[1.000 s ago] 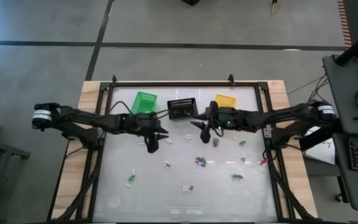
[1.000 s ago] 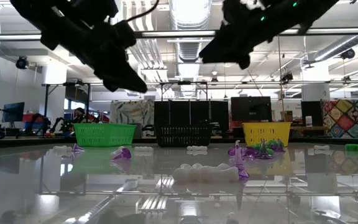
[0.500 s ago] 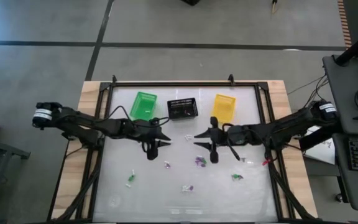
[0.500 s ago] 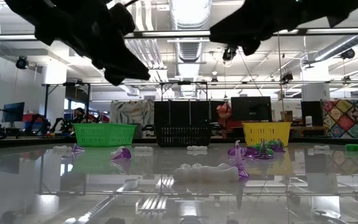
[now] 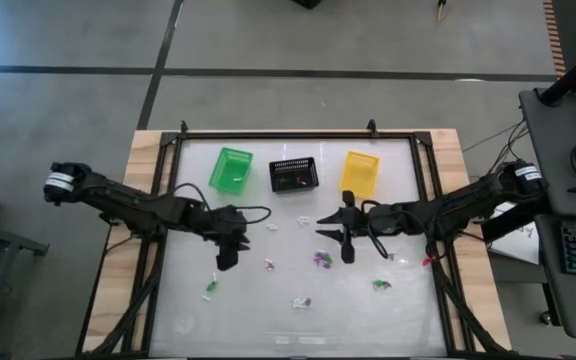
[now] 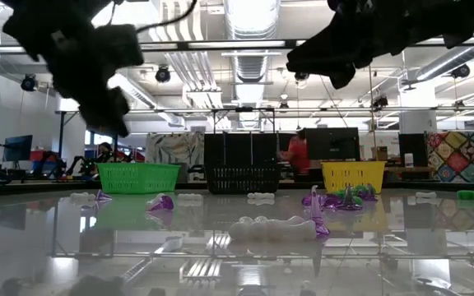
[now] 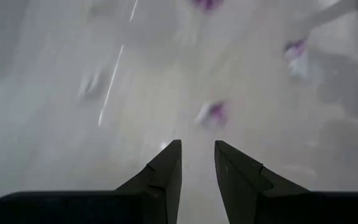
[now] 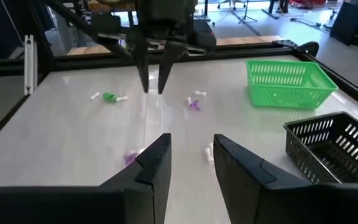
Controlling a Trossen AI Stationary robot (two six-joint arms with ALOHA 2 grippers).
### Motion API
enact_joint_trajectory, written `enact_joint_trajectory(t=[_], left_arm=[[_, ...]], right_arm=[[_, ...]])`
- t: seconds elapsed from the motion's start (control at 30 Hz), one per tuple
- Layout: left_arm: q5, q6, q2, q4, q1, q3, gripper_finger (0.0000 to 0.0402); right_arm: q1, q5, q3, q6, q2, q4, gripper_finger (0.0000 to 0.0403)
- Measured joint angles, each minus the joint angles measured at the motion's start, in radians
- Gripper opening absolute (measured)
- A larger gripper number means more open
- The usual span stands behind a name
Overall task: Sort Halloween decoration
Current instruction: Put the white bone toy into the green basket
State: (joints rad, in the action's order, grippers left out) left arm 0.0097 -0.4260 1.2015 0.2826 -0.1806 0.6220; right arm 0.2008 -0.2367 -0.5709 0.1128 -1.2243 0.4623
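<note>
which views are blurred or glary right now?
Left wrist view: motion-smeared, trinkets only streaks, own fingers sharp. Low view: table mirrors the baskets and ceiling lights, both arms dark silhouettes. High view: pale sheen on the table, trinkets tiny. Right wrist view: sharp, green basket and left gripper crisp.

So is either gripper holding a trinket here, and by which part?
No. The left gripper and right gripper both show an empty gap between their fingers, above the table.

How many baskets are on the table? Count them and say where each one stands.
3, in a row along the table's far edge in the high view: the green basket on the left, the black basket in the middle, the yellow basket on the right. None looks hidden.
</note>
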Motion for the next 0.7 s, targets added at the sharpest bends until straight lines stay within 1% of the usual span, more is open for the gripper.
enact_joint_trajectory(t=[0.07, 0.23, 0.33, 0.4, 0.47, 0.57, 0.7], left_arm=[[0.000, -0.032, -0.011, 0.097, 0.000, 0.000, 0.0078], [-0.004, -0.077, -0.007, 0.233, 0.001, 0.000, 0.0078], [-0.067, -0.084, 0.000, 0.306, 0.000, 0.000, 0.0078], [-0.117, -0.073, 0.006, 0.333, 0.001, 0.000, 0.0078], [-0.144, -0.038, 0.010, 0.359, 0.002, 0.000, 0.0078], [-0.158, 0.004, 0.014, 0.356, 0.001, 0.000, 0.0086], [-0.160, 0.032, 0.014, 0.356, 0.001, 0.000, 0.0106]], right_arm=[[0.000, 0.000, -0.001, 0.003, -0.002, 0.000, 0.0108], [0.000, -0.001, -0.002, 0.009, -0.002, 0.001, 0.0107], [0.000, -0.001, -0.002, 0.011, -0.002, 0.005, 0.0107], [0.000, -0.001, -0.002, 0.010, -0.002, 0.009, 0.0107], [0.000, -0.001, -0.002, 0.010, -0.002, 0.013, 0.0107], [0.000, -0.001, -0.002, 0.010, -0.002, 0.014, 0.0107], [0.000, -0.001, -0.002, 0.008, -0.002, 0.014, 0.0107]])
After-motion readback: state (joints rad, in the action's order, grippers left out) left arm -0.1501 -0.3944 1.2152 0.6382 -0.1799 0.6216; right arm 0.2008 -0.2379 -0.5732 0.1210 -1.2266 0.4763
